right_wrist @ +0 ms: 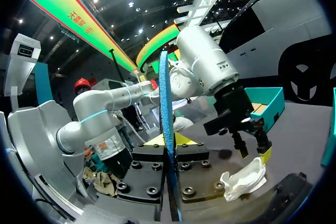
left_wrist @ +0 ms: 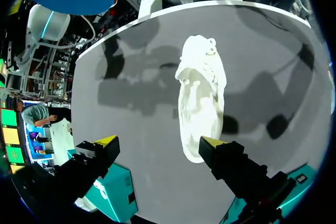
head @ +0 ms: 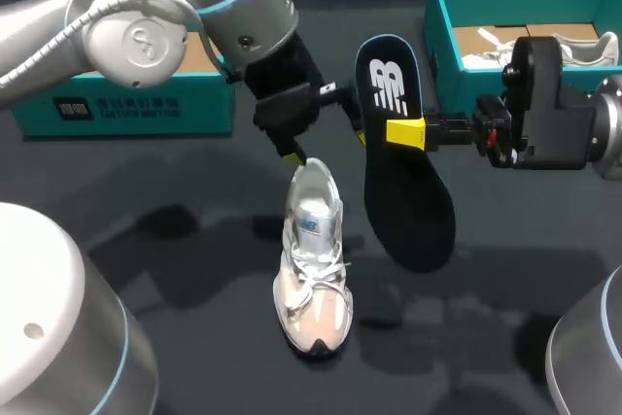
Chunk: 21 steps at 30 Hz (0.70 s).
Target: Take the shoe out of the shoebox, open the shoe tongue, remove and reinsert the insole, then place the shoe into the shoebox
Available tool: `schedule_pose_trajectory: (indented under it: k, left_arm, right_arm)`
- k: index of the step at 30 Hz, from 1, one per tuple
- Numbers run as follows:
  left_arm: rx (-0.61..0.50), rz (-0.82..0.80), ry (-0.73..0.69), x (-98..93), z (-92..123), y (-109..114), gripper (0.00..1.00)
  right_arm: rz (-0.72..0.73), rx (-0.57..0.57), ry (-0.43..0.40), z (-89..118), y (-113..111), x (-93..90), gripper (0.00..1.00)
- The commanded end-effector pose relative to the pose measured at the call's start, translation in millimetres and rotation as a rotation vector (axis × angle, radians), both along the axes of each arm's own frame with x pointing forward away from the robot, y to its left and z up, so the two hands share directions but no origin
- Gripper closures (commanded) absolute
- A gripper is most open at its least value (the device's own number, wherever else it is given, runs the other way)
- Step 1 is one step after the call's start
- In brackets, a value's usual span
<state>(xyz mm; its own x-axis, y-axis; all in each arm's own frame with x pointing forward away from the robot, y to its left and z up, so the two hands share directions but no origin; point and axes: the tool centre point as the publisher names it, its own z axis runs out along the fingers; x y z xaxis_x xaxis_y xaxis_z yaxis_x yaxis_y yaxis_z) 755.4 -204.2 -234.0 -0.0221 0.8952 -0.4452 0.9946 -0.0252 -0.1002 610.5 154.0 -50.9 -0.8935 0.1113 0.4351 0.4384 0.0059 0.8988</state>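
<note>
Two claws working: my right gripper (head: 405, 131) clamps the black insole (head: 406, 191) aloft just beside the white shoe (head: 313, 259) on the table (head: 194, 337), my left gripper (left_wrist: 159, 141) hangs, fingers apart, above its heel.

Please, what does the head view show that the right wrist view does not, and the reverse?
Only the head view: the black top face of the insole, and a second shoe inside the right shoebox. Only the right wrist view: the insole edge-on, its blue side showing, clamped between the right jaws. Both: the white shoe on the table, with the left jaws open near its heel.
</note>
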Motion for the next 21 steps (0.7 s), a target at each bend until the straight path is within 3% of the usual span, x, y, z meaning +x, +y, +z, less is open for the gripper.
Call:
schedule_pose_trajectory:
  k: [1, 3, 6, 16, 21]
  left_arm:
    - [-0.123, 0.014, -0.006, -4.4, -3, 10, 0.00]
    - [-0.123, 0.014, -0.006, -4.4, -3, 10, 0.00]
    - [-0.264, 0.005, 0.012, 4.4, 1, 16, 0.00]
    - [-0.717, -0.016, -0.012, 11.5, 73, 10, 0.00]
    - [-0.717, -0.016, -0.012, 11.5, 73, 10, 0.00]
  right_arm:
    - [-0.002, -0.001, 0.001, -1, 2, -0.6, 1.00]
    - [-0.002, -0.001, 0.001, -1, 2, -0.6, 1.00]
    - [-0.002, -0.001, 0.001, -1, 2, -0.6, 1.00]
    - [-0.002, -0.001, 0.001, -1, 2, -0.6, 1.00]
    - [-0.002, -0.001, 0.001, -1, 2, -0.6, 1.00]
